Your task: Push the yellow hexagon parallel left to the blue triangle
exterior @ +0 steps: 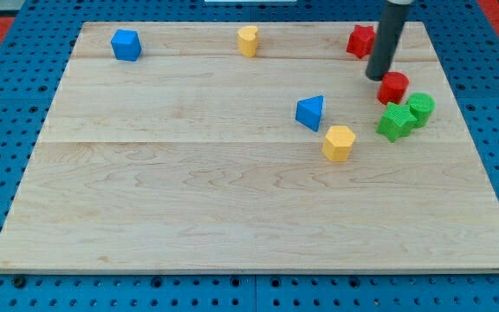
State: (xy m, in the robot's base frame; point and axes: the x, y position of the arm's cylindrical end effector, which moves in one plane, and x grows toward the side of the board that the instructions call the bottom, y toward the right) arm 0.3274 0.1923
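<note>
Camera view shows my tip (378, 76) standing near the top right of the wooden board (189, 217), at the lower end of a straight dark rod (390, 35) that comes down from the view's top edge. The rod carries no jaws or fingers, so there is nothing to open, close or grip; the tip simply rests at board height. It touches no block that I can make out.

Just to the view's right of the tip and a little lower sits a red cylinder (394, 87), very close to it. Up and to the view's left of the tip, partly hidden behind the rod, lies a red star-like block (359, 40). Below the red cylinder are two green blocks touching each other: a green star-like block (394, 121) and a green cylinder (421, 108) at its upper right.

The blue triangle (311, 113) lies well to the lower left of the tip, near the middle of the board. The yellow hexagon (339, 142) sits just beside it, at its lower right, on the view's right side of the triangle and not on its left.

Far off along the top edge stand a rounded yellow block (248, 41) and, towards the top left corner, a blue block (126, 45) whose exact shape I cannot tell.
</note>
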